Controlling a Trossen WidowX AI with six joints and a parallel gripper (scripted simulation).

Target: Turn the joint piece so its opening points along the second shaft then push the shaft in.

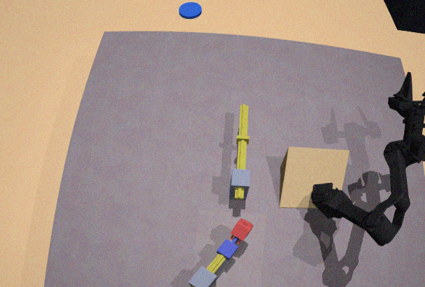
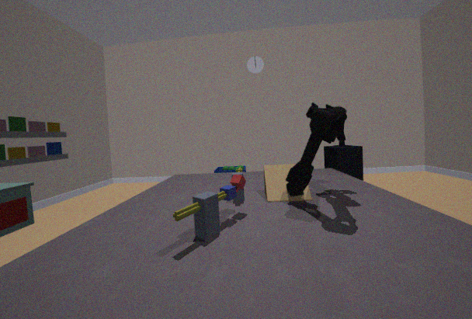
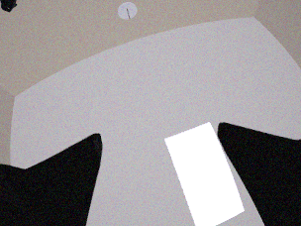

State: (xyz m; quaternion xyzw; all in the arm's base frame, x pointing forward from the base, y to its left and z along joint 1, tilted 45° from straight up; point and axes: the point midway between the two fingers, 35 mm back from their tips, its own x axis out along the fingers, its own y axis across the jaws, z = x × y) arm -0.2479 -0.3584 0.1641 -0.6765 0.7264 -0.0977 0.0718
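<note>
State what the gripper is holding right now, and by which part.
Nothing is held. The gripper is open to the right of the tan panel, well apart from the red joint piece and the sliding yellow shaft.

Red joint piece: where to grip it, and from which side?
Grip the red joint piece across its two flat opposite sides, coming down from above. It is a small square block, tilted off the sliding shaft, with open space around it. The gripper is open and apart.

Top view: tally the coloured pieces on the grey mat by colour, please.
Yellow shafts: 2
Grey-blue blocks: 2
Blue piece: 1
Red joint piece: 1
Tan panel: 1
Total: 7
</note>
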